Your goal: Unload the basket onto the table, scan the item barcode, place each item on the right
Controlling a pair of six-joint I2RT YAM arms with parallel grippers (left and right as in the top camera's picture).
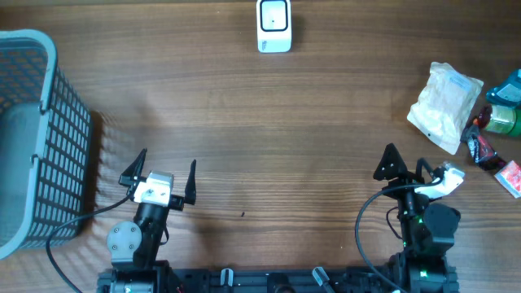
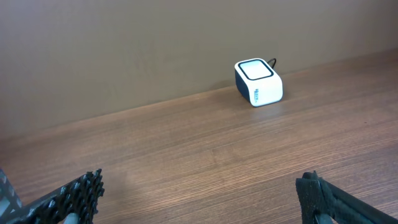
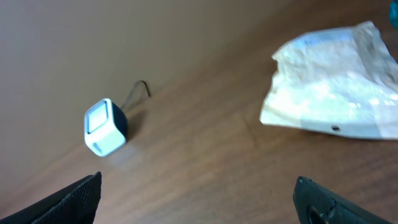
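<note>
Both arms sit low at the near edge, nothing in hand. The left gripper has its jaws spread as wide as they go, with bare wood between them. The right gripper is the same, wide apart and empty.

Out from the right gripper, toward the right edge of the table, lies the white plastic pouch, crinkled and flat. That's my guess for the item to scan, being the closest of the pile. Just beyond it a green bottle, a teal package and some small red things crowd together (too small to name).

The scanner, a little white box with its window facing up, sits at the far edge, centre, well apart from both arms. A grey mesh basket stands off to the left.

Now the risks, as I judge them:
- **Slack pouch:** a pinch on a loose corner could let it sag or slip on the way over.
- **Hidden barcode:** I can't see one on the upturned face, so it may reach the window wrong side down and read nothing.
- **Clutter:** a reach into that pile could nudge the bottle and send it rolling.
</note>
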